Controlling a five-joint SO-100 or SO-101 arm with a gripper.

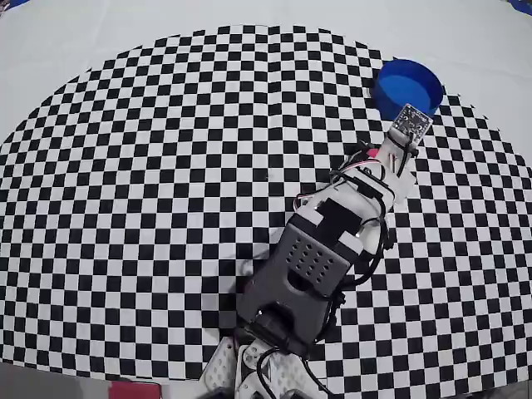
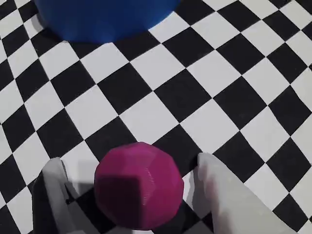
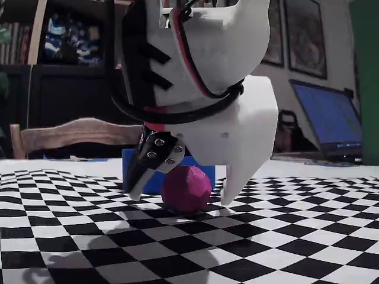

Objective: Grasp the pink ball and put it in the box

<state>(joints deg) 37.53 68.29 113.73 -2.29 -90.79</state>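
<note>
Overhead: arm (image 1: 316, 258) stretched toward blue box (image 1: 406, 85) at checkered cloth's (image 1: 150, 166) far right; pink ball partly hidden beneath. Wrist: pink ball (image 2: 139, 185) on cloth between spread fingers (image 2: 214, 180), neither visibly touching; box (image 2: 105, 17) well ahead. Fixed: gripper (image 3: 179, 198) lowered astride ball (image 3: 186, 188), jaws open, box (image 3: 155, 171) behind.

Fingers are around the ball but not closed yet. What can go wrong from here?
1. The pink ball sits between the open end effector fingers with gaps on both sides; if one finger touches first, the ball may roll away across the smooth checkered cloth.
2. The ball is faceted and round, so a low or off-centre pinch may squeeze it out.
3. The box stands close ahead; a low carry may hit its wall rather than clear the rim.
</note>
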